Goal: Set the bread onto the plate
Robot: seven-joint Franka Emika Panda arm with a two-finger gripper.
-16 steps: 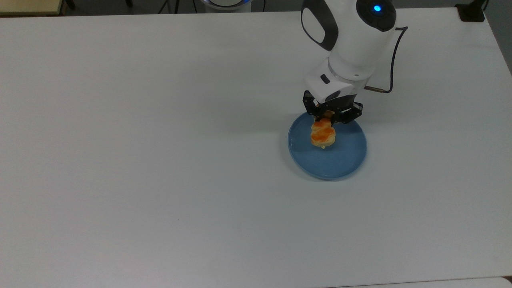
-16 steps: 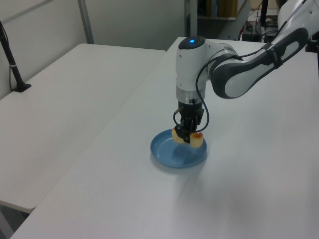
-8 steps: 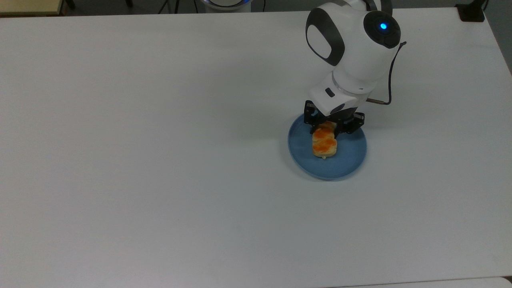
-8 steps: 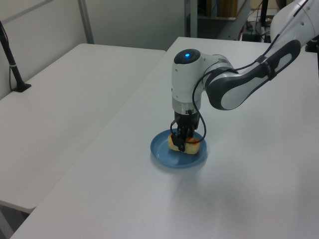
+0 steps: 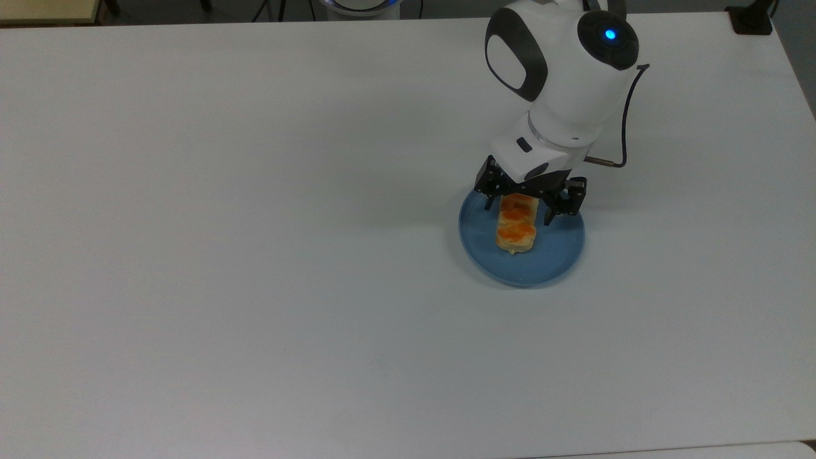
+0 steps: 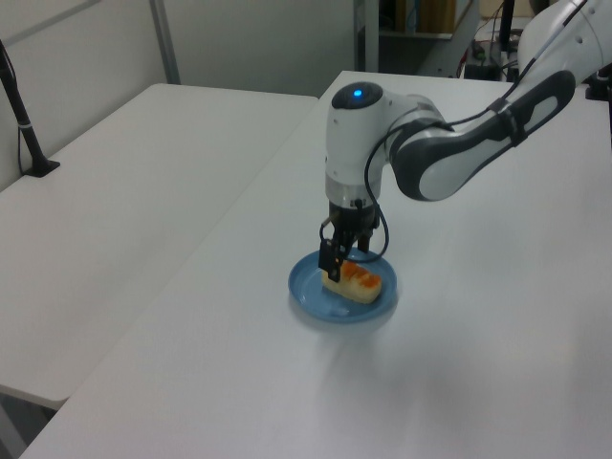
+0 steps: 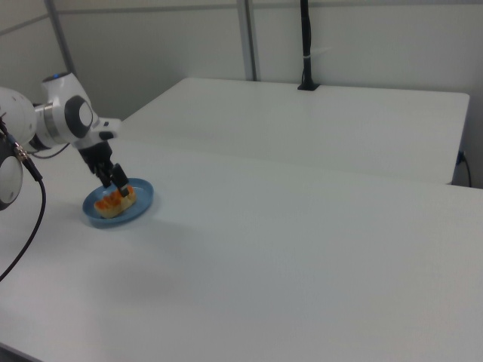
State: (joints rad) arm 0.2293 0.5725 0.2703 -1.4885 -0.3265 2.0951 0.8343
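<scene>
Bread flat on plate. I read hand spread wide, fingers straddling bread's far end, gripping nothing. Tabletop white.

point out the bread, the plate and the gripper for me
bread (image 5: 515,223): top view, its orange-brown top.
plate (image 5: 554,255): top view, bare blue floor beside the bread.
gripper (image 5: 521,207): top view, midway between its open fingers.

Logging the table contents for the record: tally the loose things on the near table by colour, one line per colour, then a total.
Light blue: 1, the plate.
Pale yellow with orange-brown patches: 1, the bread, lying on the plate.
Total: 2.
</scene>
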